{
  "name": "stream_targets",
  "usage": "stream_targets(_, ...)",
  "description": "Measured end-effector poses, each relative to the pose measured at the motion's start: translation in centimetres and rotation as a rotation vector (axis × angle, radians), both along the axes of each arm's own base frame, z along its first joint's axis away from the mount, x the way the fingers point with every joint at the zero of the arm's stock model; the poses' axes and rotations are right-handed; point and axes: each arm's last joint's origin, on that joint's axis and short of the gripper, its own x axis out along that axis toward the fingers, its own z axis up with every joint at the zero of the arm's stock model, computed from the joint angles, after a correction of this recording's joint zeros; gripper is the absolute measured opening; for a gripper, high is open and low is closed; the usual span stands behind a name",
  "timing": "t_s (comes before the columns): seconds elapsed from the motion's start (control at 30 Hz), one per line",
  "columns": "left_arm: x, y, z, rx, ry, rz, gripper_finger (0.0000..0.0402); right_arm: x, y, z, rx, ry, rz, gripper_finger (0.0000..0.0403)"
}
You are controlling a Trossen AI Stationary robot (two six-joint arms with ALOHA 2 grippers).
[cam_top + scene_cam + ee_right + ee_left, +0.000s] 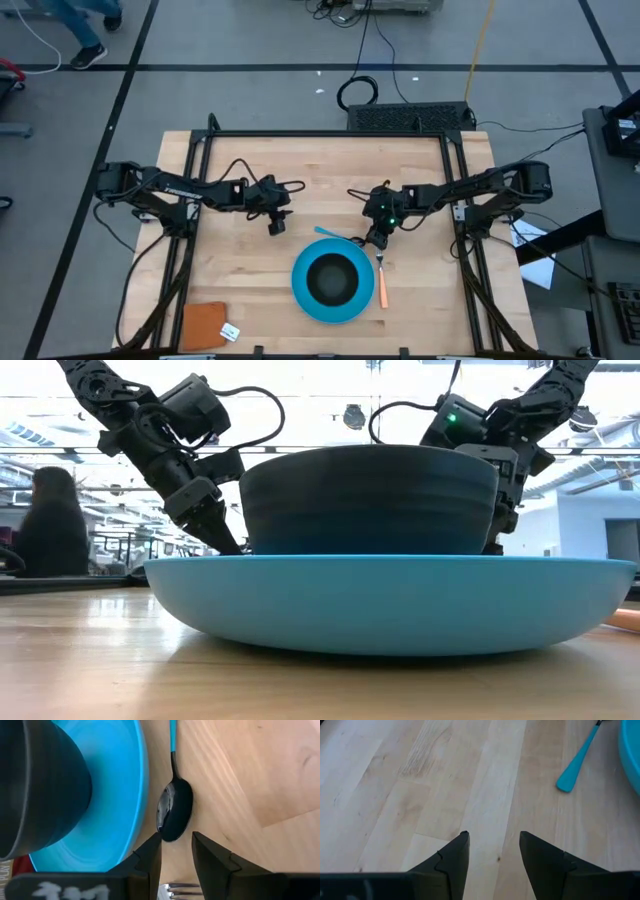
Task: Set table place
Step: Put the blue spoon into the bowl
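My right end effector hovers open and empty just over the spoon, which lies on the counter close to the plate rim. My left end effector waits open above bare wood, well apart from it. The bowl sits in the plate and the fork lies beside it, so I judge only the spoon needs placing.

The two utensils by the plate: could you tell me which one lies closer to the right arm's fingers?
The teal-handled spoon: its dark bowl sits just ahead of the fingers, beside the blue plate. The orange-handled fork lies farther along the plate's side.
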Motion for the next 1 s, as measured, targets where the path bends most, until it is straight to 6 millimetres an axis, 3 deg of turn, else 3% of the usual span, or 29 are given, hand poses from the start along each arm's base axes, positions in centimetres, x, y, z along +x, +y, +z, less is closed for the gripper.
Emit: stream_targets(1.0,-0.06,0.0,-0.06,0.011,0.012,-0.013,0.0179,0.89,0.46,-0.91,0.007,-0.022,0.006,0.0099)
